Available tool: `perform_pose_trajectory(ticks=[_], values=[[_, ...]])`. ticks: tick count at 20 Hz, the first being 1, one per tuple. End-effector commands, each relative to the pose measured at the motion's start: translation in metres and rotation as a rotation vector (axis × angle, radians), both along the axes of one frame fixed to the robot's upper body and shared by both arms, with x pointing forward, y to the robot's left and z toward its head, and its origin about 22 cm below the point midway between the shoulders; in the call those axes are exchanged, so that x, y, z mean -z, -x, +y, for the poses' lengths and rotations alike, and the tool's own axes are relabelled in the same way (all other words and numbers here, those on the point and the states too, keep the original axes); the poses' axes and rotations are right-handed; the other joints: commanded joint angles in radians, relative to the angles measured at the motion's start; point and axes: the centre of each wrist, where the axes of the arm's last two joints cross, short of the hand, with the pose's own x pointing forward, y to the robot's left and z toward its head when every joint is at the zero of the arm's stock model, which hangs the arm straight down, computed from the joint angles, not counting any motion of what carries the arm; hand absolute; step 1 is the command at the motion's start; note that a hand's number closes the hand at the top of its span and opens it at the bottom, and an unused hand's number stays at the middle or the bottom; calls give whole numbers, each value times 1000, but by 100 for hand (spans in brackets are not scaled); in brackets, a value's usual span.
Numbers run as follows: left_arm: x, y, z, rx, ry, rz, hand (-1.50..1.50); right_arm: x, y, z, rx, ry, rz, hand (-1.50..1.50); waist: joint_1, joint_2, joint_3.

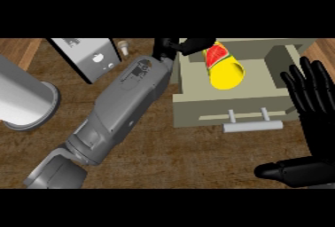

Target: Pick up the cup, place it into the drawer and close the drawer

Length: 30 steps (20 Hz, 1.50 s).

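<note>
Left hand (178,45) is mostly hidden behind its own forearm at the drawer's (229,108) back corner, so I can't tell if it's gripping. The one cup (224,67), yellow and red, is on its side above the open drawer. Right hand (313,111) rests open at the right edge, fingers up. Also on the wooden surface (163,155): a grey cylinder (23,99), partly cut off, and a slanted metal box (88,57).

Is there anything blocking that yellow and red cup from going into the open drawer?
Nothing visible does. The yellow and red cup already lies over the open beige drawer, with the left hand at its top end. The right hand rests open beside the drawer, clear of it.
</note>
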Motion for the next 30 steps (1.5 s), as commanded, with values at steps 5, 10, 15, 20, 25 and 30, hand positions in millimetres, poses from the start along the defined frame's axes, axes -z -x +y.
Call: perform_pose_trajectory(ticks=[5,10,15,20,25,30], values=[[15,0,-7,-17,-119,-4,150,-9,6,8,-39,-18,-17,-150,-41,5,1],[18,0,-10,-12,-196,11,150,-14,0,7,-57,-28,-22,-150,-48,9,1],[17,-1,-12,-48,-271,-2,-150,-4,-10,12,-63,-25,-39,-150,-52,16,2],[17,4,-16,-17,-180,19,-150,7,-4,6,-79,-52,-44,-150,-64,16,2],[10,8,-21,41,-44,-23,-150,-10,-7,13,-94,-70,-40,-150,-30,7,0],[6,13,-22,80,75,-68,-150,-6,11,-5,-120,-76,13,-150,15,-8,0]])
